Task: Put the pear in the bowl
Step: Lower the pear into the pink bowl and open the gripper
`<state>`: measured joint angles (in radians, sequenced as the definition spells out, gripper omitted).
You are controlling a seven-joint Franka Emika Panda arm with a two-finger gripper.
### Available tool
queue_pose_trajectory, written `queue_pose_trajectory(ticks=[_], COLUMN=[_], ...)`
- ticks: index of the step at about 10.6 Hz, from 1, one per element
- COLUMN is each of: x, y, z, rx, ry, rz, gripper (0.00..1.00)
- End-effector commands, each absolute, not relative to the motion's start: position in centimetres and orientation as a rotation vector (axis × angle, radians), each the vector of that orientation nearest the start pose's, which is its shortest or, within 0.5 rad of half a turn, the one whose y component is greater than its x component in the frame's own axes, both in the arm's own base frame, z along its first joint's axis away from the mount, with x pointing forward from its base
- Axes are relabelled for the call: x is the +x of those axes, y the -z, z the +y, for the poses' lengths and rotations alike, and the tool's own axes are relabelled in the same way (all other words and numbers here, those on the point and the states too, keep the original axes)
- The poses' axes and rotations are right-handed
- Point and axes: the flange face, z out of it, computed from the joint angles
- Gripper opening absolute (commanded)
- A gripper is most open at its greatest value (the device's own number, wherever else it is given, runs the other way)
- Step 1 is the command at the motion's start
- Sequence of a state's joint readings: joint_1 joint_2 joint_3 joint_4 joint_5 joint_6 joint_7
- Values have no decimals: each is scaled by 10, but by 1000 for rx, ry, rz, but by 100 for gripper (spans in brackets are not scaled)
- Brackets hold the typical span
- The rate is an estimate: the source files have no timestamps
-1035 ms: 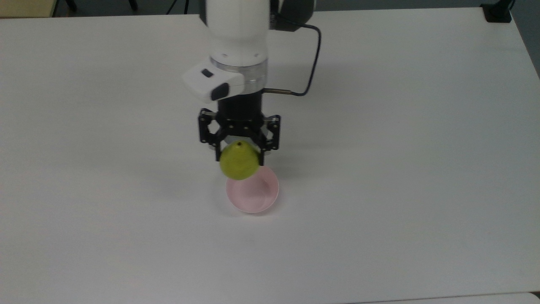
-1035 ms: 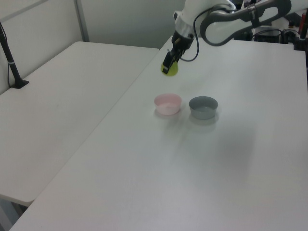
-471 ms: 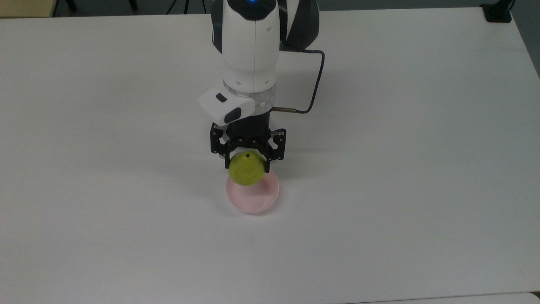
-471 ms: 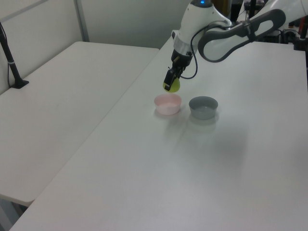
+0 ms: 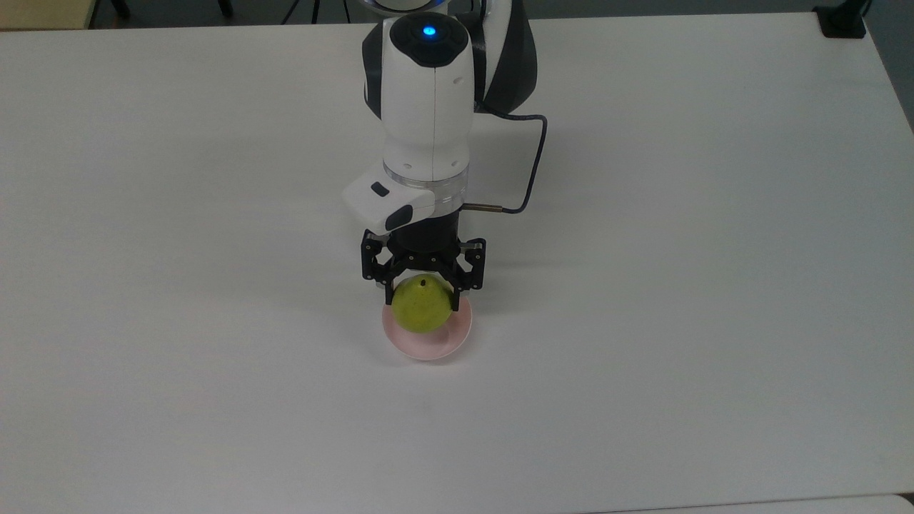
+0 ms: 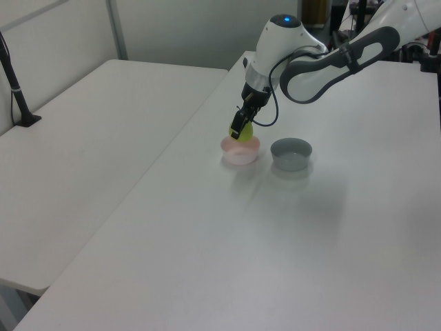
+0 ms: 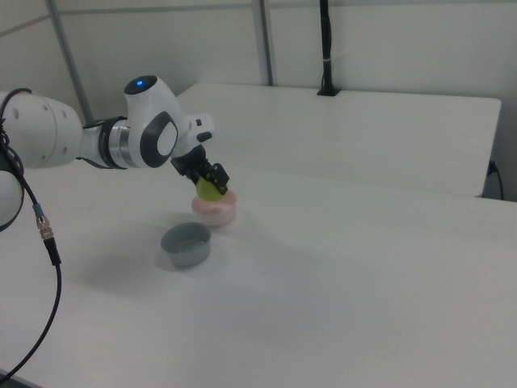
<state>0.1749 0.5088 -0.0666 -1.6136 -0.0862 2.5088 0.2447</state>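
My gripper (image 5: 423,294) (image 6: 239,129) (image 7: 213,179) is shut on the yellow-green pear (image 5: 422,305) (image 6: 244,133) (image 7: 210,191), one black finger on each side of it. The pear hangs just over the pale pink bowl (image 5: 437,341) (image 6: 240,151) (image 7: 216,210), its underside level with the rim; whether it touches the bowl I cannot tell. In the top view the pear covers most of the bowl's far half, and its dark stem hole faces up.
A grey, deeper bowl (image 6: 291,153) (image 7: 186,244) stands right beside the pink one on the white table (image 5: 678,250). A second white table (image 6: 83,158) adjoins on the left view's left, with a black post (image 6: 14,83) on it. A black cable (image 5: 532,164) loops off the wrist.
The arm has lowered and moved toward the pink bowl, carrying the pear from above and behind it down to rim level. The grip on the pear is unchanged.
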Motion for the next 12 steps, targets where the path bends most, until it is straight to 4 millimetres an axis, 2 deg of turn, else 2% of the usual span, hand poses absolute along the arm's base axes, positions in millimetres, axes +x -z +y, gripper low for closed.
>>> queue_pose_trajectory(ticks=[1,4,5,6,7,8,9,10,12], x=[715,716,717,717,717,717,718,718,718], y=[-360,-352,-346,-343,-343,-343,-343,-343,-345], z=[92,98,98,98,96,93,91,90,86], rx=[-3106,-3093,-3098,-3101,-3102,-3103,-3105,-3104,-3106], ry=[656,681,671,664,664,665,665,665,668], rz=[86,72,70,70,72,78,83,86,95], gripper=[56,59,63,67,76,78,90,99,100])
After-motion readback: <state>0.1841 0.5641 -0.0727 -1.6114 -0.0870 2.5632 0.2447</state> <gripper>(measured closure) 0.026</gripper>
